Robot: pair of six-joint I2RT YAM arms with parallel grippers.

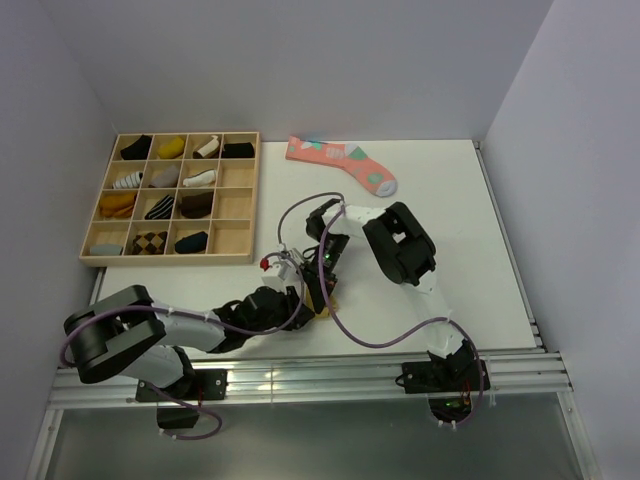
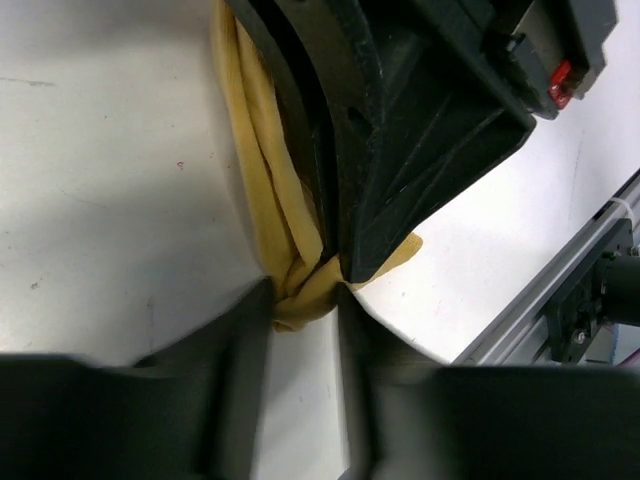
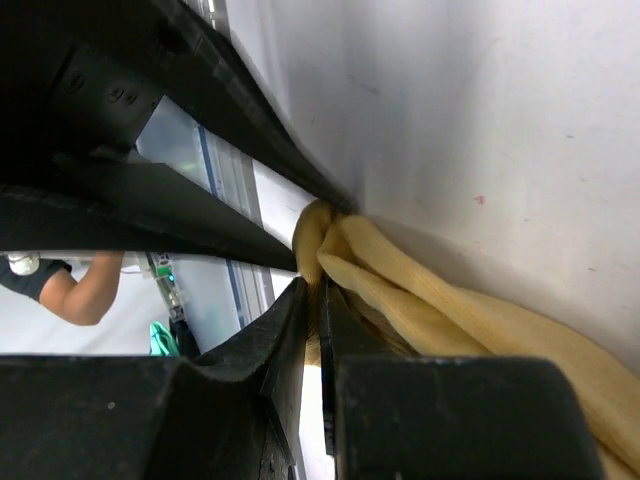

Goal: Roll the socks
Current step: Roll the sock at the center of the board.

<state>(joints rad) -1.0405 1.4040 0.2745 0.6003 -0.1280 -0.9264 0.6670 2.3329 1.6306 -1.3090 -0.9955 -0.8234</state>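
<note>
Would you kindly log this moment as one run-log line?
phase: rolling | right tool: shut on mustard sock | left tool: at sock end, grip unclear | pink sock: untouched

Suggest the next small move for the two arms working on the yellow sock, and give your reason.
Probably the left end effector should close on the bunched end of the yellow sock. Its fingers sit either side of that end with a gap, while the right end effector is already shut on the fabric, so a second firm hold seems needed before rolling.

No text, label, brand, number or sign can be read in any view.
</note>
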